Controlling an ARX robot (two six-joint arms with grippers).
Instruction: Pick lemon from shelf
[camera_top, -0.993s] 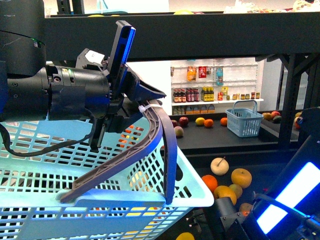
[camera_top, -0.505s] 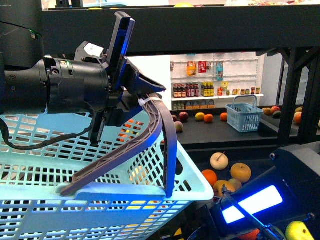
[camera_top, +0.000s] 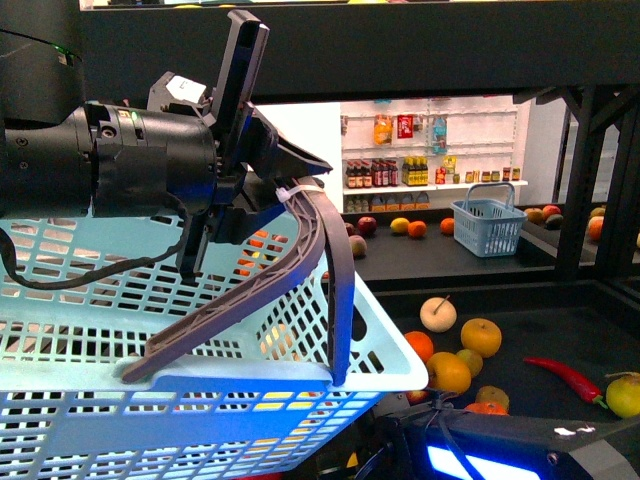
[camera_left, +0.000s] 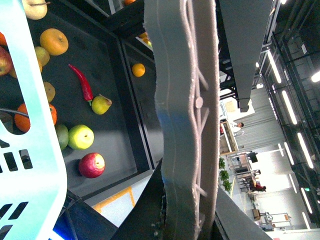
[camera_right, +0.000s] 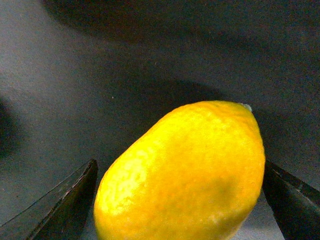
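The lemon (camera_right: 185, 170), bright yellow and slightly dimpled, fills the right wrist view and lies on the dark tray of the shelf (camera_right: 75, 75). My right gripper (camera_right: 180, 205) is open, with one dark finger on each side of the lemon and a little gap at both. In the front view my left gripper (camera_top: 285, 195) is shut on the grey basket handle (camera_top: 310, 260) of a light blue basket (camera_top: 380, 345). The same handle (camera_left: 185, 125) runs through the left wrist view. The shelf's black beam (camera_top: 400, 50) crosses overhead.
On the lower tray lie a golden apple (camera_top: 481, 337), a pale apple (camera_top: 438, 314), oranges (camera_top: 448, 373), a red chilli (camera_top: 565, 378) and a yellow-green fruit (camera_top: 624, 394). A small blue basket (camera_top: 488, 227) stands further back. My right arm's lit body (camera_top: 470, 465) is low in front.
My right arm has sunk toward the bottom of the front view, uncovering the red chilli and the yellow-green fruit. The left arm and basket have barely shifted.
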